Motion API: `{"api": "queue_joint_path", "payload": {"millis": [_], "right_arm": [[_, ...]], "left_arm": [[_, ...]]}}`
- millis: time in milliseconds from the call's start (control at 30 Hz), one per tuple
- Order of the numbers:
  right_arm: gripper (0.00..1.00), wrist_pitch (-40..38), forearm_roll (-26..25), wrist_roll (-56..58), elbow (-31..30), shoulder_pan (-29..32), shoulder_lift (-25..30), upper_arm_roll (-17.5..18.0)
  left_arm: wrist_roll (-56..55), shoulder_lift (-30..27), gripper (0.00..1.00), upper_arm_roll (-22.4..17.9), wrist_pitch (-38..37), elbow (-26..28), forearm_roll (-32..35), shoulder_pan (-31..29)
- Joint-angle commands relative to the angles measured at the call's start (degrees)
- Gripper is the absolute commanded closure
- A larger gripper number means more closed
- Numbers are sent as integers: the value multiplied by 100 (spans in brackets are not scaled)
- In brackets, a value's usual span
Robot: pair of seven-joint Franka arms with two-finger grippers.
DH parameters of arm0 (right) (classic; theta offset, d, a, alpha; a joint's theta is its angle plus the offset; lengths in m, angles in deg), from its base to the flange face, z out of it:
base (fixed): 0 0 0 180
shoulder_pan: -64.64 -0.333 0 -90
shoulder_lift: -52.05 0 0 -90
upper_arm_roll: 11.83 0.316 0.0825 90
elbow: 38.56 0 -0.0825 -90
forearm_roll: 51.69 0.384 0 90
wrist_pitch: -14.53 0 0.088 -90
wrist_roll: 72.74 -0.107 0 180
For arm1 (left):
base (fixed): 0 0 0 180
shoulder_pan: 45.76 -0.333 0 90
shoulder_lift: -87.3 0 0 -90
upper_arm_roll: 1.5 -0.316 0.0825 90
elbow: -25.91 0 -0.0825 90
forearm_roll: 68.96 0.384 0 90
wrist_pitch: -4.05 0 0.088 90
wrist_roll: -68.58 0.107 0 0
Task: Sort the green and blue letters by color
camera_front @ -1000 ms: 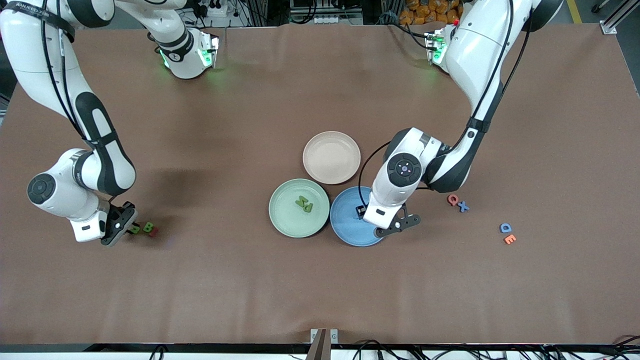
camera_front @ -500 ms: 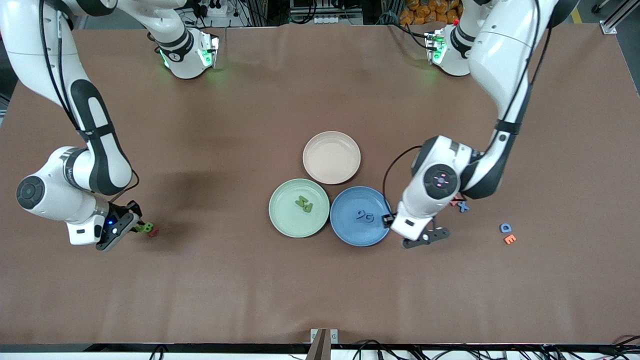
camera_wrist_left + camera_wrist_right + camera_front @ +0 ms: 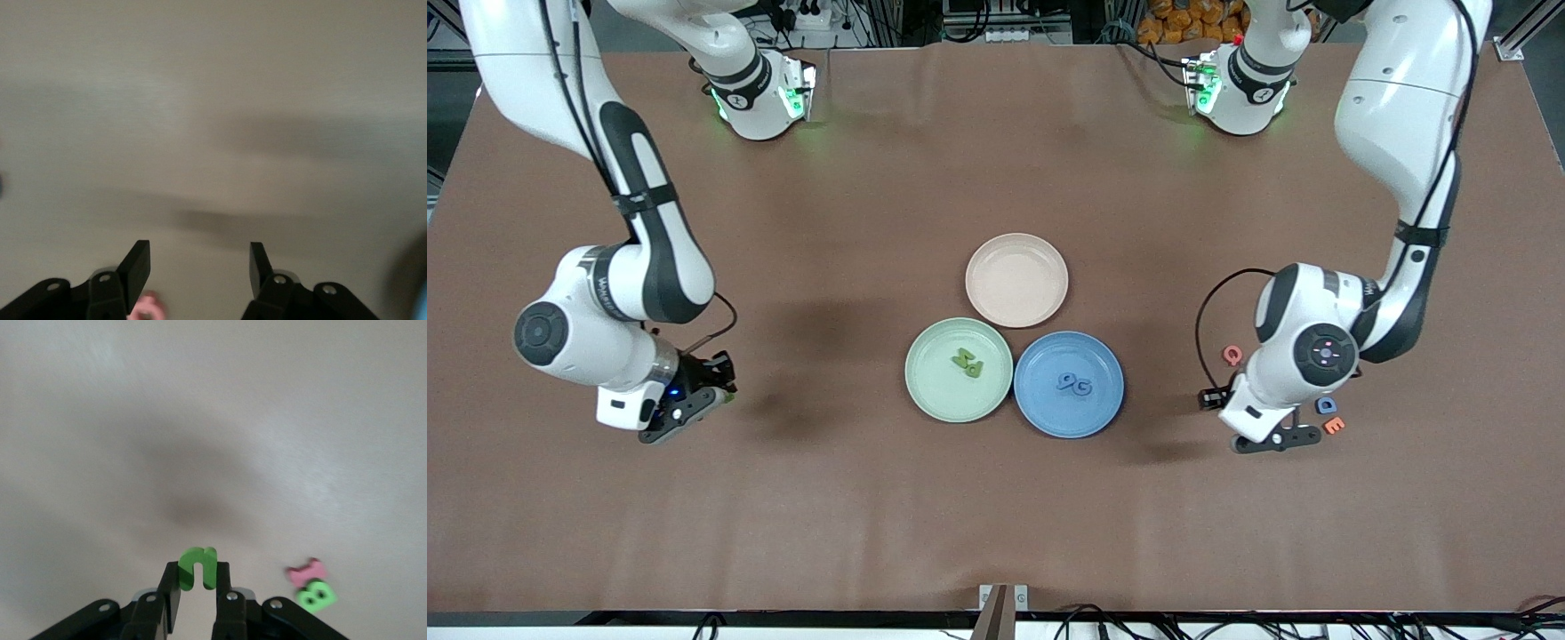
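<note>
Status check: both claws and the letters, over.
Right claw shut on green n-shaped letter, lifted. Left claw open, empty, over table near blue D. Nothing blocking green plate.

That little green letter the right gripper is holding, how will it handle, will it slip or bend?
The green letter looks chunky and keeps its shape between the right gripper's shut fingers, so it is probably stiff. Being so small, it is likely light. Only its lower part is pinched, so it might twist or slip if jolted. It seems flat-sided, so rolling is unlikely.

The brown table (image 3: 996, 498) carries three plates: pink (image 3: 1016, 279), green (image 3: 959, 369) and blue (image 3: 1069, 384), plus loose letters.
</note>
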Motion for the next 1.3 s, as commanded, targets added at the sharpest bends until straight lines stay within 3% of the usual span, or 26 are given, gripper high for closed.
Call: {"api": "queue_joint_path", "payload": {"millis": [0,467,833,1267], "right_arm": [[100,-56,105,-1306,-107,-431,202,61],[100,67,26,-4348,121,-1231,149,633],[100,269,-325,-6211,376,-1979,-193,633],[100,419,-844,-7952,1228,-2559,-1178,633]], "left_arm": [[420,-271,31,66,3,387,149,-352],[526,-131,31,13,292,536,140,-502],[517,-113,31,13,767,861,131,-555],[509,-175,32,13,1110,1266,114,-616]]}}
